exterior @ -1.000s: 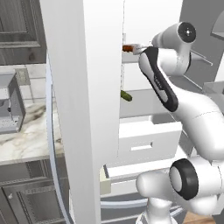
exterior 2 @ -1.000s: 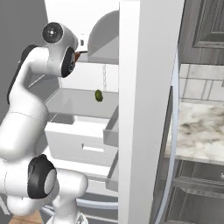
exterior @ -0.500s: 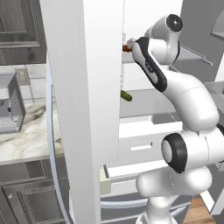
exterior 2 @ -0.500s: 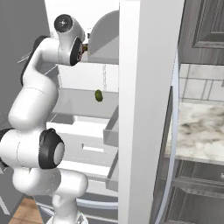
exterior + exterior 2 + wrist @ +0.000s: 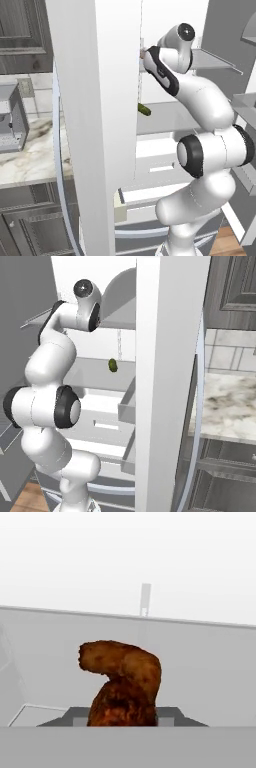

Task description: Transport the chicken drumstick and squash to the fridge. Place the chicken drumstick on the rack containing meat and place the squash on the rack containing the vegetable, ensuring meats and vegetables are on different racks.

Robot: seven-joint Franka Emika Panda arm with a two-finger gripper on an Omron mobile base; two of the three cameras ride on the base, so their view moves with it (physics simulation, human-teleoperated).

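The chicken drumstick (image 5: pixel 125 682), a curved orange-brown piece, stands between my fingertips in the hand view, and my gripper (image 5: pixel 122 718) is shut on it. It hangs just over the rack containing meat (image 5: pixel 205 667), the fridge's upper pale shelf (image 5: pixel 212 59). From the left base view my gripper (image 5: pixel 144 53) is at that shelf's left end, inside the fridge (image 5: pixel 170 30). The vegetable (image 5: pixel 144 109), short and dark green, lies on the lower shelf (image 5: pixel 113 365). The squash is out of view. The meat is hidden.
The open fridge door (image 5: pixel 95 100) stands close on the arm's left in the left base view (image 5: pixel 165 356). A white drawer (image 5: pixel 162 155) juts out below the shelves. A marble counter (image 5: pixel 227 401) and a grey appliance (image 5: pixel 10 122) lie beyond the door.
The arm has reached deeper into the fridge, its elbow rising. The hand has stayed at the upper shelf with the drumstick. The vegetable has not moved.
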